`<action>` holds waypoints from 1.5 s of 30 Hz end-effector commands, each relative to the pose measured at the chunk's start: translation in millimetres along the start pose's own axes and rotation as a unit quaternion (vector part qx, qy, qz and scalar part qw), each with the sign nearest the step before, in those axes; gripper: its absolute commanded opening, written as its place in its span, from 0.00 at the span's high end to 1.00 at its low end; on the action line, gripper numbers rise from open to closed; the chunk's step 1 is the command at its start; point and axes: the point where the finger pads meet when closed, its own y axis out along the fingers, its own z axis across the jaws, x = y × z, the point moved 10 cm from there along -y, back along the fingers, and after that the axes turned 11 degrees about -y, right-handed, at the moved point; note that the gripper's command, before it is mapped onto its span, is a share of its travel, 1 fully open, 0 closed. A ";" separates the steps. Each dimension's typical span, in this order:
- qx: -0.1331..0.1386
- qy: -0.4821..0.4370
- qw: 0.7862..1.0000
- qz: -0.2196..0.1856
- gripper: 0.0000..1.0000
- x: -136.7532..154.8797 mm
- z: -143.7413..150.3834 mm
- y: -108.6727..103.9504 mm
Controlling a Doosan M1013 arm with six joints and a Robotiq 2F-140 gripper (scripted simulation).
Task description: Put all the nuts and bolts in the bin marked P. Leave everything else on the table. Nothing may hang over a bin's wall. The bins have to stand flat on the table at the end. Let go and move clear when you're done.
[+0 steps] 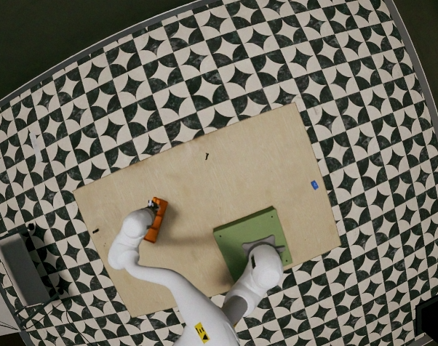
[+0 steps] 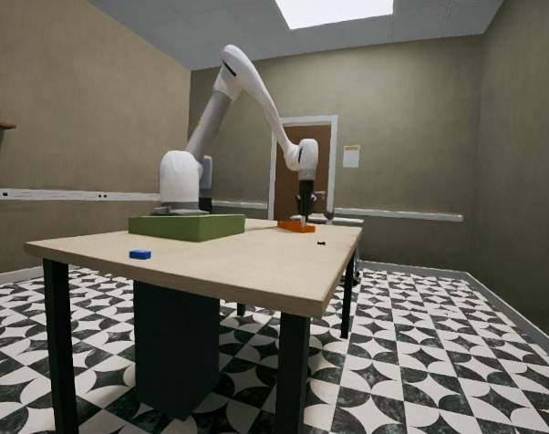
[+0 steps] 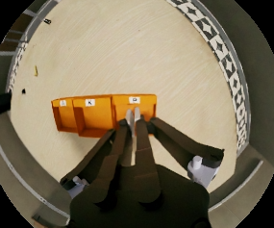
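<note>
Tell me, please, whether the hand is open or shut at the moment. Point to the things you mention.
The hand [image 1: 154,206] [image 2: 304,223] [image 3: 135,114] is shut or very nearly so: the wrist view shows its fingertips close together at bin P [image 1: 161,203] [image 2: 308,230] [image 3: 149,110].

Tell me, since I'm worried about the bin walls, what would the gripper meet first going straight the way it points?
Probably the orange bin's P compartment, whose floor or near wall lies below the gripper; the exact depth is unclear.

Brown door [image 2: 287,191] near a wall notice [image 2: 351,157], above patterned floor [image 1: 241,76] [image 2: 405,355] [image 3: 219,46].
</note>
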 end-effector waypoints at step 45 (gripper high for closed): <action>0.000 0.000 1.000 0.001 0.85 -0.3 0.2 -36.6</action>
